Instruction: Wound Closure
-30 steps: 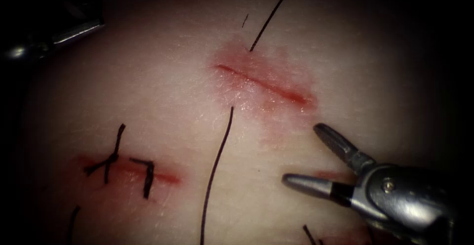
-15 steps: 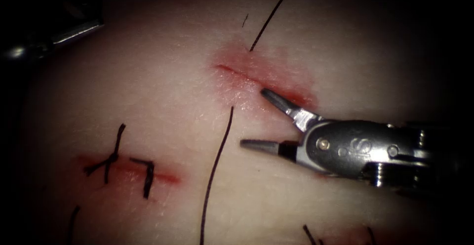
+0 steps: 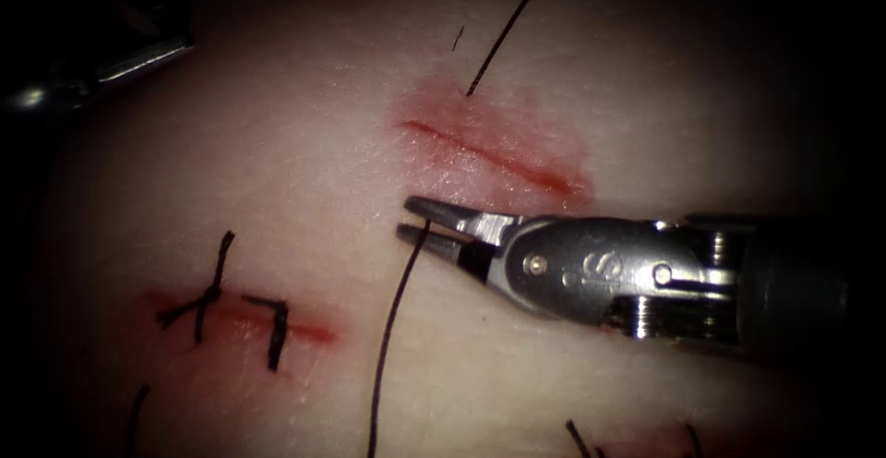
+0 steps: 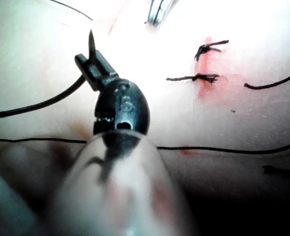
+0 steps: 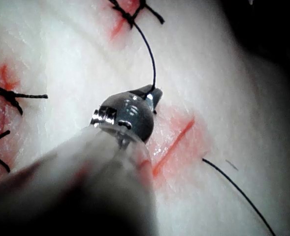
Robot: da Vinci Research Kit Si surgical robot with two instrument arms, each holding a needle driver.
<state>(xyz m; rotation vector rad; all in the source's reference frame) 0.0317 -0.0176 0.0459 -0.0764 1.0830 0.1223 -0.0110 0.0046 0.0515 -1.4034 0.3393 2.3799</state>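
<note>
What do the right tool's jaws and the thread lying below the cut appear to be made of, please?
Right tool: its jaws and wrist housing look like polished metal, grey with bright glints, and a dark insert sits behind the lower jaw. The jaws stand nearly closed around the thread's upper end. Thread: a thin, dark, smooth single strand, probably synthetic suture; it curves stiffly across the pale tissue. Its material stays uncertain.

The thread (image 3: 392,329) runs off the endoscope view's bottom edge.
</note>
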